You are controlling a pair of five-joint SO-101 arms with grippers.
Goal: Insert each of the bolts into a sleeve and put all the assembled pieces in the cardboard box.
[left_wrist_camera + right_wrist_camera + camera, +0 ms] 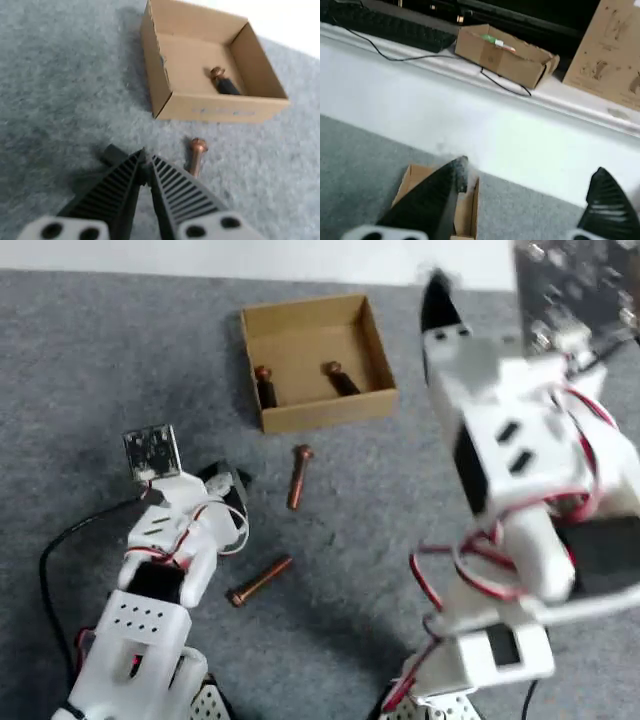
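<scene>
1. The left gripper [146, 162] is noted pressed together, low over the grey mat [60, 100], just beside one bare bolt [196, 156].
2. The right gripper [531, 172] is noted spread wide, raised near the cardboard box [320, 412].
3. Two assembled pieces [265, 386] are seen inside the box.
4. A second bolt [259, 581] is seen lying on the mat.

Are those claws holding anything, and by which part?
The left gripper is closed, though whether it pinches anything can't be seen clearly. The right gripper is open, empty.
</scene>
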